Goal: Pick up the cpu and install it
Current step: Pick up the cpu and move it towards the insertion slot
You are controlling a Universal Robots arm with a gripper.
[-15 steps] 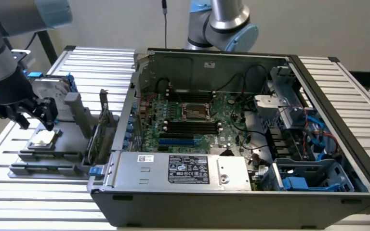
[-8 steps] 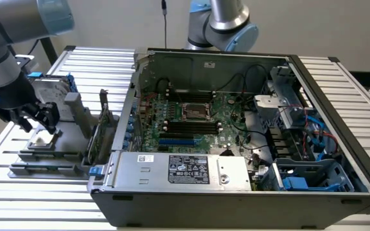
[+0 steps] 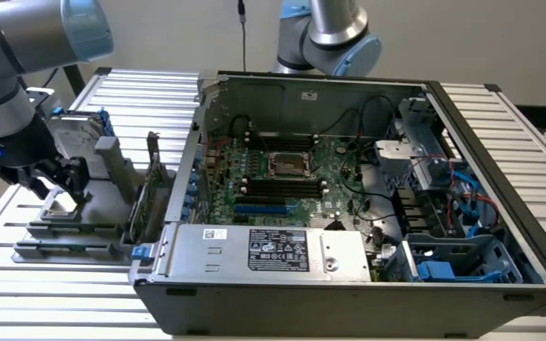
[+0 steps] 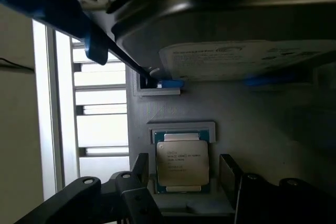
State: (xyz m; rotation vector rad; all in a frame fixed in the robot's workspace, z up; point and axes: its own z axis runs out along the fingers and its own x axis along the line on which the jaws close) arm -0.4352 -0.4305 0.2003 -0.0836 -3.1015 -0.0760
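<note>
The cpu (image 4: 182,163) lies flat in a shallow square recess of the grey parts holder (image 3: 69,231), metal top up, its printed lettering plain in the wrist view. In the exterior view the chip (image 3: 60,207) sits at the holder's left side. The arm (image 3: 8,128) reaches down over that side of the holder, and its jaws stand wide. One black finger (image 4: 140,167) is on one side of the chip and the other finger (image 4: 229,171) on the opposite side, each with a narrow gap to the chip's edge, so nothing is gripped. The hard drive (image 4: 236,51) in its blue frame stands in the holder beyond the recess. The holder rests on the slatted desk (image 3: 65,298). The open computer case (image 3: 500,213) is just beside the holder, on the exterior view's right, with its motherboard socket (image 3: 290,165) facing up.
</note>
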